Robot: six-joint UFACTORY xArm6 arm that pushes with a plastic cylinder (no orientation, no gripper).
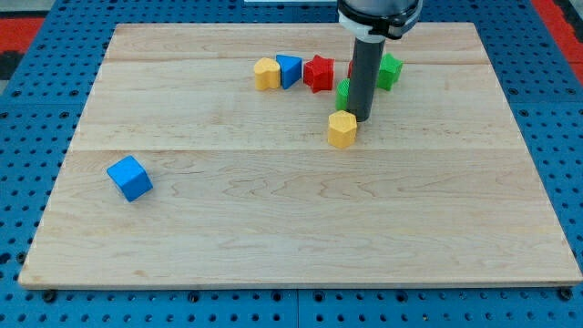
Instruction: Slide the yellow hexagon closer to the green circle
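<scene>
Yellow hexagon (342,128) is sitting a little above the middle of the wooden board (273,228), toward the view's right, and my tip (362,119) is resting just beside its upper right corner, seemingly touching it. I am carrying no jaws, only a straight dark rod, so nothing is being clamped. Directly above the hexagon, a green block (343,92) is peeking out from the left of the rod; most of it is hiding behind the rod, so I cannot tell its shape for sure. Another green block (390,70) is showing to the rod's right, nearer the board's top edge, and a sliver of red is showing at the rod's left side. Along the view's top, a red star (318,73), a blue block (289,70) and a second yellow block (266,74) are lining up in a row, close together, well left of the rod. A blue cube (129,178) is lying alone near the left edge. Below the hexagon, wide open wood is stretching down to the bottom edge and out to the right edge.
</scene>
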